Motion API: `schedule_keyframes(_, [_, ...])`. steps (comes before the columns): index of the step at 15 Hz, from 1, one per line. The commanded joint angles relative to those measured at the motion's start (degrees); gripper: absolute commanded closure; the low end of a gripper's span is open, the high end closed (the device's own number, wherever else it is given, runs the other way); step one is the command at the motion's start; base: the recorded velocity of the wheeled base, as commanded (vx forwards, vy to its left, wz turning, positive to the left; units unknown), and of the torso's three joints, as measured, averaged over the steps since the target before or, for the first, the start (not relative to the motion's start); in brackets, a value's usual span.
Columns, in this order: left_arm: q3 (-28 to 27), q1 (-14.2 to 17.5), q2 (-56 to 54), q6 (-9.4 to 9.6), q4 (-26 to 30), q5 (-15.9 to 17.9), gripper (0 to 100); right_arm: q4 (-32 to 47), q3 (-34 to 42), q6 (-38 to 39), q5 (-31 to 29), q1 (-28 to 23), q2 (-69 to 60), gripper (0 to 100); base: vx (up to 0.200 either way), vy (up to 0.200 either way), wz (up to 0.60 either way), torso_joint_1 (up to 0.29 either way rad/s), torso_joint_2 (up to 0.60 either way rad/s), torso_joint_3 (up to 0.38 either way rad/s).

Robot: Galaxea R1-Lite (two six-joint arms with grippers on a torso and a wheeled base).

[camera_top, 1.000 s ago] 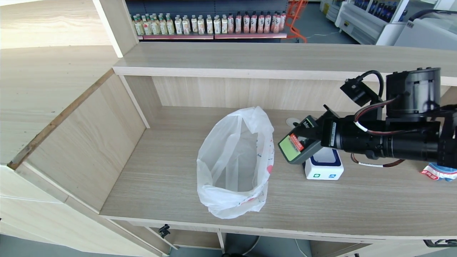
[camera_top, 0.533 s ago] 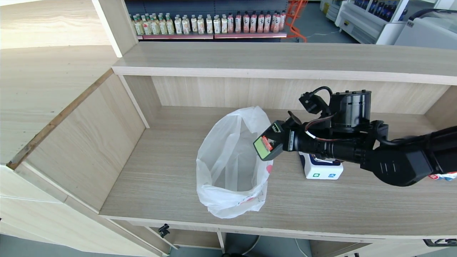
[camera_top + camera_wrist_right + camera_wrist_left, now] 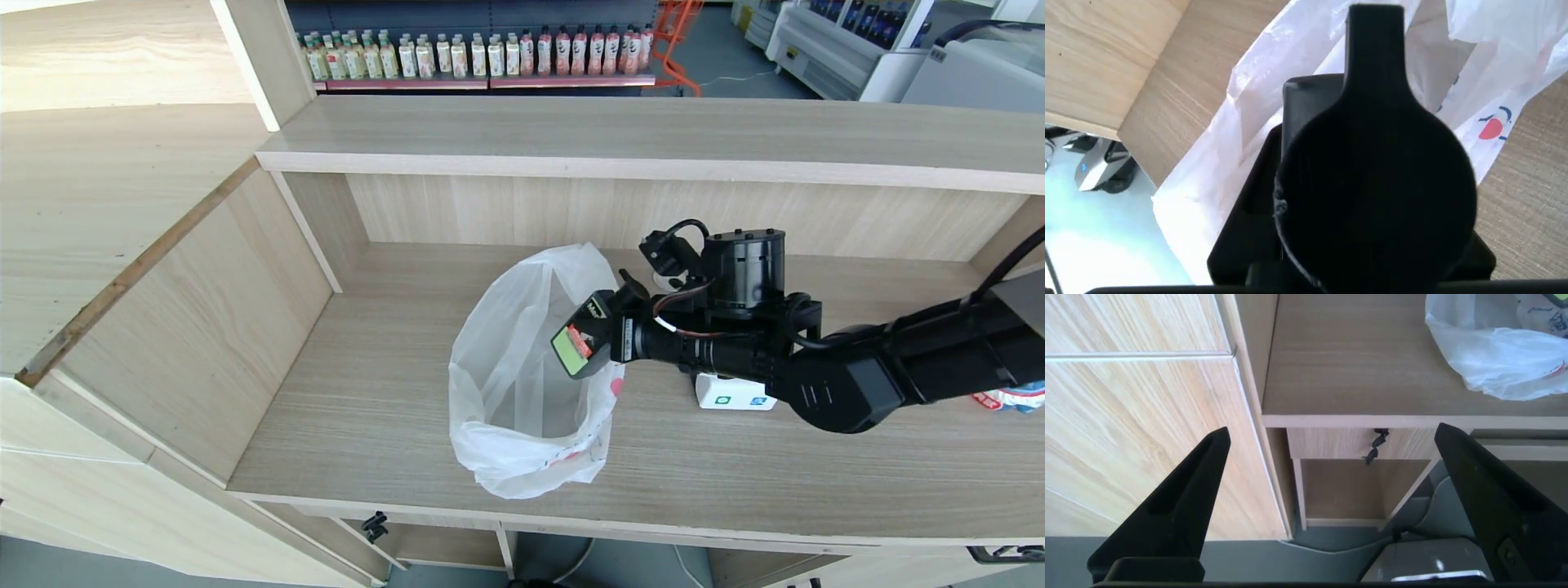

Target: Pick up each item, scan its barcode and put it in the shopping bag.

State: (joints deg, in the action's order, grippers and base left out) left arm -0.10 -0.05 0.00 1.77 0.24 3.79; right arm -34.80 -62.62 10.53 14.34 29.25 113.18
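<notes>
Above the shopping bag [image 3: 496, 371], the right claw [image 3: 602, 336] clamps a dark box [image 3: 575, 349].

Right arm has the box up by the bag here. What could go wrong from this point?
1. The dark box in the right claw hangs near the right-hand rim of the shopping bag, not over the middle of its mouth; let go here, it may catch the rim and drop onto the counter.
2. The bag is thin, limp plastic standing unsupported; a brush from the claw could fold its mouth shut or tip it.
</notes>
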Motion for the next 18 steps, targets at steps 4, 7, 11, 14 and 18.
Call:
schedule_keyframes(4, [0.01,-0.04,0.09,-0.01,0.02,-0.01,0,-1.85,0.22,-1.04,-0.01,1.6,3.19,100,0.0,0.0,0.0,0.0,0.0,0.0])
schedule_keyframes(7, [0.01,-0.04,0.09,-0.01,0.02,-0.01,0,-1.85,1.36,-10.27,-0.45,0.81,4.33,100,0.0,0.0,0.0,0.0,0.0,0.0])
schedule_keyframes(11, [0.01,-0.04,0.09,-0.01,0.02,-0.01,0,-2.02,3.3,-18.35,-0.45,-1.38,3.19,100,0.0,0.0,0.0,0.0,0.0,0.0])
schedule_keyframes(14, [0.01,-0.04,0.09,-0.01,0.02,-0.01,0,-1.93,4.35,-18.62,-0.45,-2.26,2.4,0,0.0,0.0,0.0,0.0,0.0,0.0])
schedule_keyframes(18, [0.1,-0.04,0.09,-0.01,0.02,-0.01,0,-1.93,4.97,-19.06,-0.36,-3.67,-0.59,0,0.0,0.0,0.0,0.0,0.0,0.0])
